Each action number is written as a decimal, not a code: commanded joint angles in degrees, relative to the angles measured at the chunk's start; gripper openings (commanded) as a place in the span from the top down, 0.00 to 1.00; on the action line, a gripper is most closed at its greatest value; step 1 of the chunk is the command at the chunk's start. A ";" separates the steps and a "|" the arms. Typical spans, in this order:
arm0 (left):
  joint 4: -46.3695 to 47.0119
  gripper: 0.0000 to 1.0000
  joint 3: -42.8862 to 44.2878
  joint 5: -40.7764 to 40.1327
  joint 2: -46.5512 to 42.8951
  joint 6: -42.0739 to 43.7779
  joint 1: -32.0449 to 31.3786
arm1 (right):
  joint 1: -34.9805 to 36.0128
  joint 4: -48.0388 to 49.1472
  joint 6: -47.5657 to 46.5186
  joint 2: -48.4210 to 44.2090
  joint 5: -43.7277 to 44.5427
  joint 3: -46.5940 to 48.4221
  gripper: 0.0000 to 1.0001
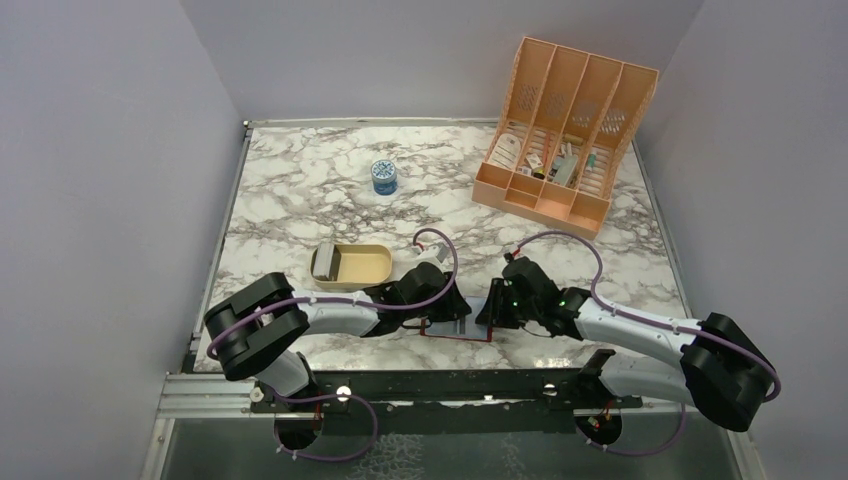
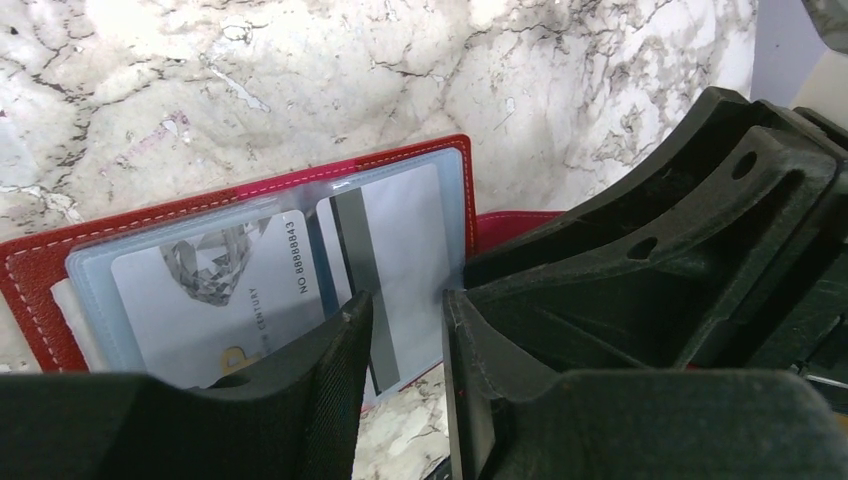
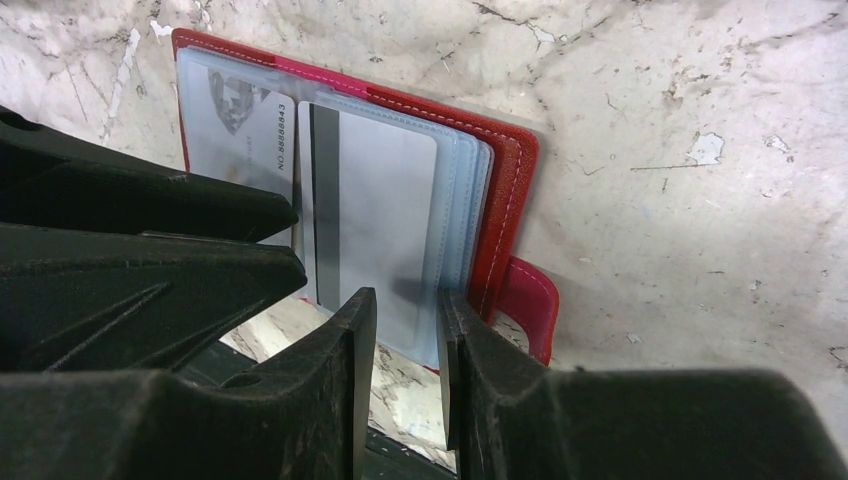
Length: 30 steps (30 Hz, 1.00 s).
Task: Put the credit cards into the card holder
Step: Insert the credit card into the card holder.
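The dark red card holder (image 1: 462,338) lies open near the table's front edge, between my two grippers. Its red cover (image 2: 40,270) frames pale blue pockets. One silver credit card with a diamond print (image 2: 215,280) sits in a pocket; beside it lies a second card with a black stripe (image 2: 400,240). My left gripper (image 2: 405,300) hovers over the striped card's near edge, open, with nothing in the gap. My right gripper (image 3: 405,298) stands open over the same card (image 3: 375,200) from the other side. A greyish stack of cards (image 1: 328,262) rests in the tan tray (image 1: 372,268).
A peach slotted organizer (image 1: 565,130) with small items stands at the back right. A small blue-lidded jar (image 1: 384,176) sits mid-back. The holder's red snap tab (image 3: 530,300) sticks out beside my right fingers. The table's front edge is just in front of the holder.
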 commanded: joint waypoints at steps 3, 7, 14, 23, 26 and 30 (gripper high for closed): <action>-0.61 0.65 0.30 -1.75 -0.21 1.09 -0.39 | 0.38 1.84 -0.42 -0.40 0.36 -0.82 0.70; -0.55 0.65 0.39 -1.75 0.69 0.93 -0.39 | 0.37 1.96 -0.23 -0.53 0.11 -0.97 0.70; -0.52 0.65 1.03 -0.95 2.80 0.51 -0.39 | 0.40 1.94 -0.24 -0.81 0.16 -1.01 0.70; 0.60 0.65 2.03 0.52 3.66 -0.02 -0.56 | 0.40 2.37 -0.11 -0.41 0.13 -1.19 0.70; 1.35 0.65 2.03 1.10 3.03 -0.44 -0.78 | 0.34 2.83 -0.10 -0.37 -0.24 -1.33 0.70; 1.52 0.66 1.79 1.14 2.07 -0.73 -0.92 | 0.38 4.10 -0.02 -0.74 -1.24 -1.43 0.70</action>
